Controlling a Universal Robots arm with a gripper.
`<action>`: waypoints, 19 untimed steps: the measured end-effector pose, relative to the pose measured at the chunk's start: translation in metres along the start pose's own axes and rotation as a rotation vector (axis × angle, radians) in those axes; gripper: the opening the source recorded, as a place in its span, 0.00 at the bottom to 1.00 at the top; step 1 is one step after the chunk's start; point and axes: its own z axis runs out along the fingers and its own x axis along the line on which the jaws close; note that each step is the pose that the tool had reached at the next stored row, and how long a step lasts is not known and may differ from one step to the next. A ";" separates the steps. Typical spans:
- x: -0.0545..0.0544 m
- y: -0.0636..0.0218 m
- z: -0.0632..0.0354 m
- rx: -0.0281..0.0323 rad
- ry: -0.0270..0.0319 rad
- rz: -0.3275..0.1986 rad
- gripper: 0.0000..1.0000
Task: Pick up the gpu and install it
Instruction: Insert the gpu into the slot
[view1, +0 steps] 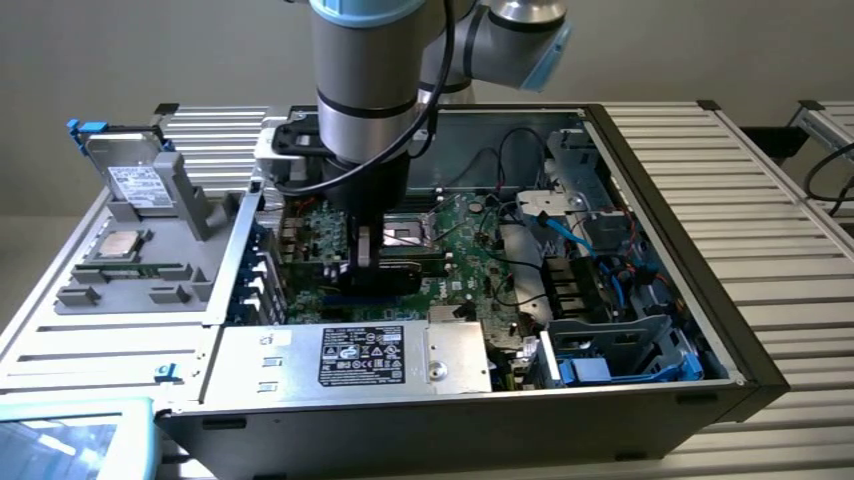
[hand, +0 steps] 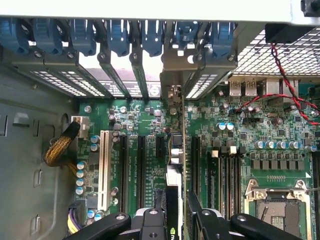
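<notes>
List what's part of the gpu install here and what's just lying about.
In the job:
gpu, held edge-on by the hand at the motherboard; open case.

Just lying about:
silver box with black label; drive, processor and memory stick on the grey tray outside the case.

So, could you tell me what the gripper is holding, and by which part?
The gripper holds the gpu edge-up, pinched across its two flat faces at the top edge, over the motherboard.
</notes>
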 end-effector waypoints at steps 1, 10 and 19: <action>0.000 0.0000 0.0001 0.0000 0.0000 0.000 0.27; 0.000 0.0041 0.0011 0.0002 0.0001 0.000 0.27; 0.000 0.0060 0.0012 0.0001 0.0053 0.001 0.27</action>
